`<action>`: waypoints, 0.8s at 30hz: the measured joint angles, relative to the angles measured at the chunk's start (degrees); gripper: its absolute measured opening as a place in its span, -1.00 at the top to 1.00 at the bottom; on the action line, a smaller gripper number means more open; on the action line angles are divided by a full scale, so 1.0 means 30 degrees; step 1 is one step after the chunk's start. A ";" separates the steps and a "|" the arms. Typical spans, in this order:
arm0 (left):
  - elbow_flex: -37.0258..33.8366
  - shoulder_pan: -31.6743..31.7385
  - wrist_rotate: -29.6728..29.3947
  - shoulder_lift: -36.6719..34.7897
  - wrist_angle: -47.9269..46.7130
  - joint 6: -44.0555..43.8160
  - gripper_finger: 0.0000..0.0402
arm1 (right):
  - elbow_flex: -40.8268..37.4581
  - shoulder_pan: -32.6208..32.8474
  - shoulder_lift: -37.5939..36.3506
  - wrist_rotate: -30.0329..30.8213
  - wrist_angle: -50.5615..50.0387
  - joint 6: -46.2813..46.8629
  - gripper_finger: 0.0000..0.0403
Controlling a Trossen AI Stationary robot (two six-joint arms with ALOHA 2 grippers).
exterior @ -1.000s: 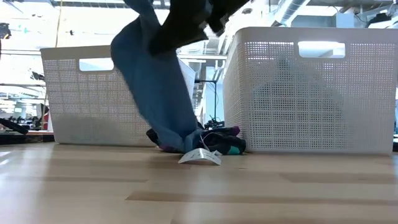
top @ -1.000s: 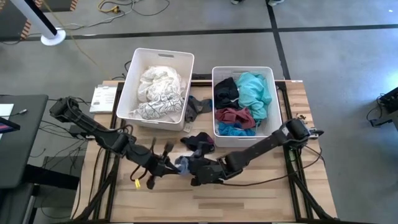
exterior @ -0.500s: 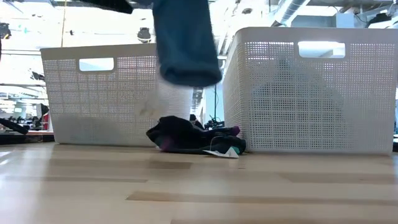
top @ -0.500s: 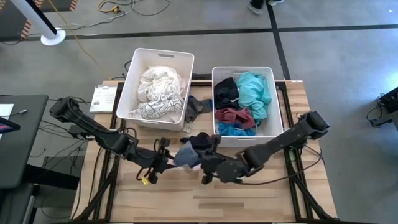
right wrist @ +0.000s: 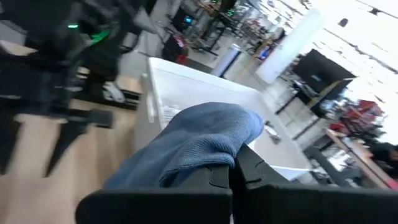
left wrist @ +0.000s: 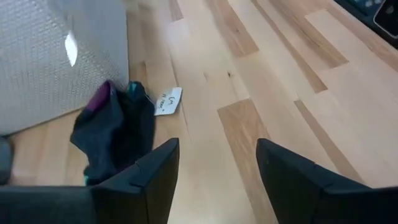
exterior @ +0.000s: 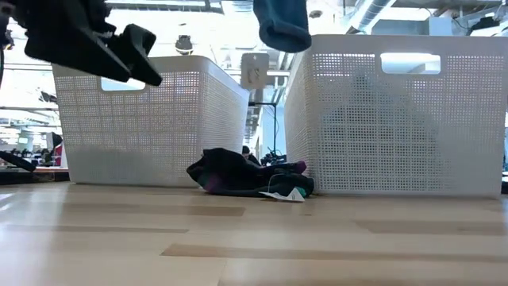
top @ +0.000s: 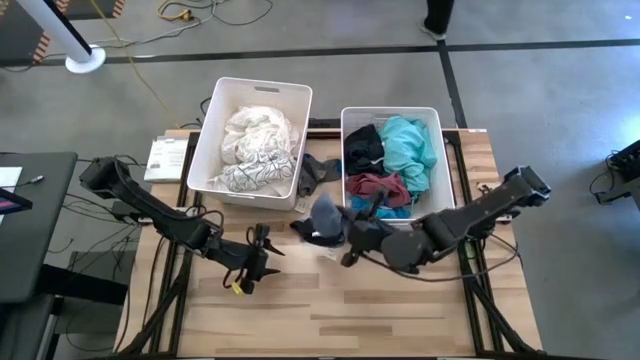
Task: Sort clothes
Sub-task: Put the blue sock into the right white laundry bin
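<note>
My right gripper (top: 345, 232) is shut on a blue-grey garment (top: 324, 212) high over the table, in front of the gap between the two white bins. In the low view only the garment's lower end (exterior: 283, 28) shows. A dark garment (exterior: 238, 171) with a white tag (exterior: 286, 193) lies on the table between the bins, also in the left wrist view (left wrist: 115, 134). My left gripper (top: 266, 250) stands open above bare wood, left of that dark garment, nothing between its fingers (left wrist: 155, 177). My right gripper pinches a bunched part of the blue-grey garment (right wrist: 208, 155) between its two fingers, which reach nearly level toward the table's left. Several layers bulge over the fingers; whether edge or fold, I cannot tell. The garment hangs slack below the fingers, clear of the table.
The left bin (top: 205, 150) holds white and patterned clothes (top: 255, 140). The right bin (top: 441, 150) holds teal, black and maroon ones (top: 395, 160). A grey garment (top: 316, 172) lies between the bins farther back. Bare wood spreads along the near edge (top: 350, 310).
My right gripper has risen and gone toward the far right, toward the right bin, drawing the blue-grey garment off the table until it hangs clear. My left gripper has opened and sunk toward the table.
</note>
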 joint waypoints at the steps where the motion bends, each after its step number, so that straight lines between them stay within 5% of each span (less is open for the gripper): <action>1: -0.0347 0.0000 0.0000 0.0000 0.0609 -0.0148 -0.04 | 0.0000 -0.0108 -0.0166 0.0206 -0.0035 -0.0220 1.00; 12: -0.3180 0.0000 -0.0007 -0.0007 0.5659 -0.1053 -0.03 | 0.0000 -0.2096 -0.2129 0.2129 -0.0431 -0.2478 1.00; 24: -0.3590 0.0000 -0.0007 -0.0007 0.6368 -0.1668 -0.02 | 0.0007 -0.6725 -0.4124 0.2124 -0.4075 -0.1101 1.00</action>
